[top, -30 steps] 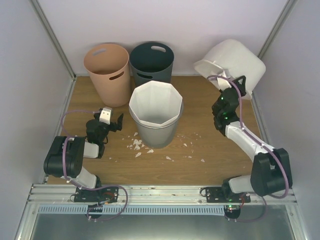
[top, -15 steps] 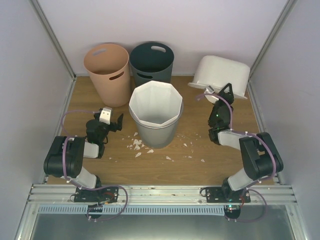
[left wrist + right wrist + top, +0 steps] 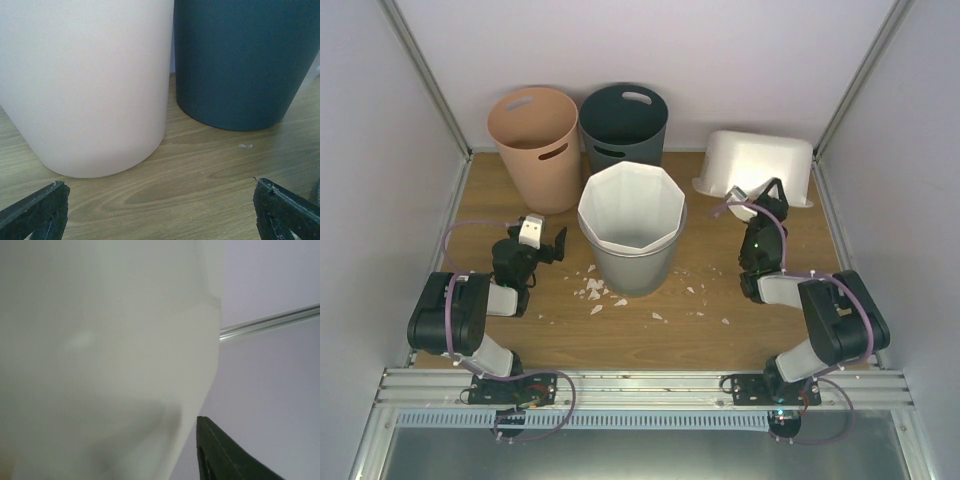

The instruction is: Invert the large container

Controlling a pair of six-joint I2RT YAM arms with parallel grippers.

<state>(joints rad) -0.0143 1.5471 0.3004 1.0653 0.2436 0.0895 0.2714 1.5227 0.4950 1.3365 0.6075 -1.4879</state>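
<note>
The large container (image 3: pixel 760 160), a wide white tub, lies on its side, its opening toward the front, at the back right. My right gripper (image 3: pixel 757 192) is at the tub's near rim, its jaws on either side of that rim. In the right wrist view the tub's wall (image 3: pixel 100 340) fills the left side. Only one dark finger (image 3: pixel 220 460) shows, close beside the wall, so the grip cannot be judged. My left gripper (image 3: pixel 542 240) rests low at the left, open with nothing in it, its fingertips (image 3: pixel 37 212) wide apart over bare wood.
A peach bin (image 3: pixel 533 145) and a dark teal bin (image 3: pixel 623 125) stand at the back. A white faceted bin (image 3: pixel 632 215) stands in the middle. White scraps (image 3: pixel 595 292) lie in front of it. The enclosure's side wall runs close to the tub's right side.
The tub came down from tilted in the air to lying on its side on the table. My right arm lowered and folded in with it. The left arm stayed still.
</note>
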